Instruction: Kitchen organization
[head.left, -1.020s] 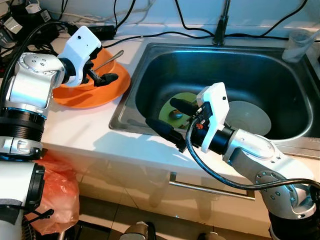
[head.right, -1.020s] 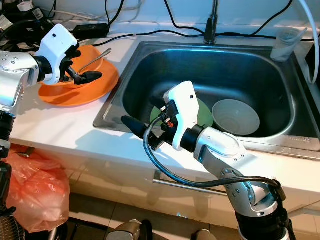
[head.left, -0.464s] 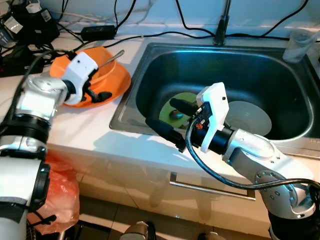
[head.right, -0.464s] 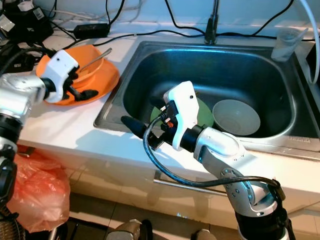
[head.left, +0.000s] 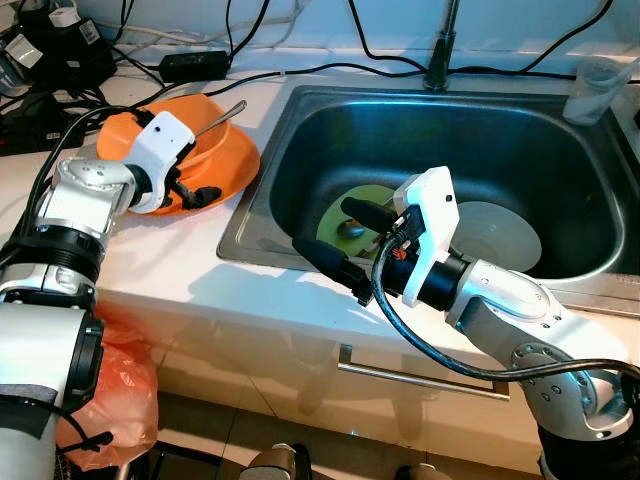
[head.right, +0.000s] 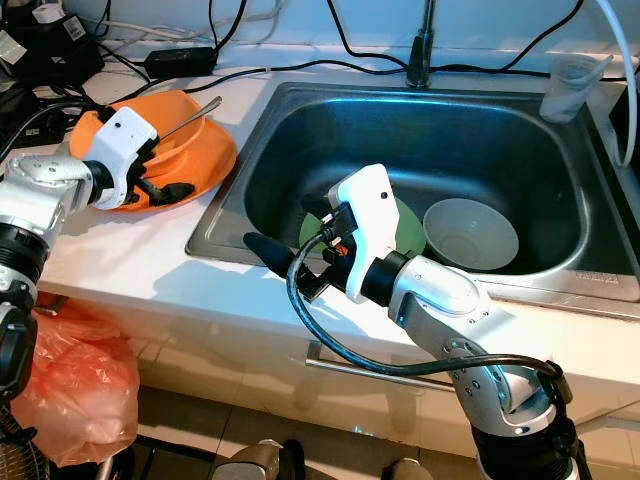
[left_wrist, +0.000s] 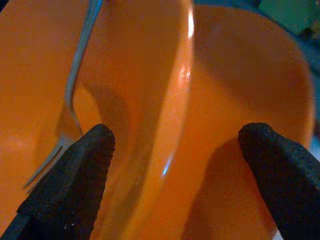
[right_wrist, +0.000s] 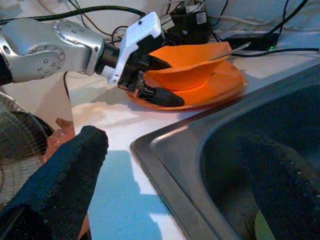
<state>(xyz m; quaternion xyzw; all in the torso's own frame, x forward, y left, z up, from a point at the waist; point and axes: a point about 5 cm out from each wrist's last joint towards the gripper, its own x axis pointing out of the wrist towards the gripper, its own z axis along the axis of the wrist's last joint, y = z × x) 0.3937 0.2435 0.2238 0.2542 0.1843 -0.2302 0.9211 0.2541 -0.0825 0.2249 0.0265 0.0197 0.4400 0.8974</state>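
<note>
An orange bowl (head.left: 205, 135) with a metal fork (head.left: 222, 117) in it sits on an orange plate (head.left: 238, 175) on the counter, left of the sink. My left gripper (head.left: 195, 180) is at the bowl's near rim and open. In the left wrist view one finger (left_wrist: 75, 170) is inside the bowl (left_wrist: 150, 75) and the other (left_wrist: 280, 170) is outside it, over the plate (left_wrist: 250, 75). My right gripper (head.left: 322, 226) hangs open over the sink's front rim. A green plate (head.left: 375, 198) and a white bowl (head.left: 500, 235) lie in the sink.
The steel sink (head.left: 255, 215) has a faucet (head.left: 440, 50) behind it and a clear plastic cup (head.left: 590, 88) at its far right corner. Cables and a power strip (head.left: 190, 62) run along the back. An orange plastic bag (head.left: 110, 390) hangs below the counter.
My left gripper came down and nearer, from above the orange bowl to its near rim. The right arm has stayed where it was.
</note>
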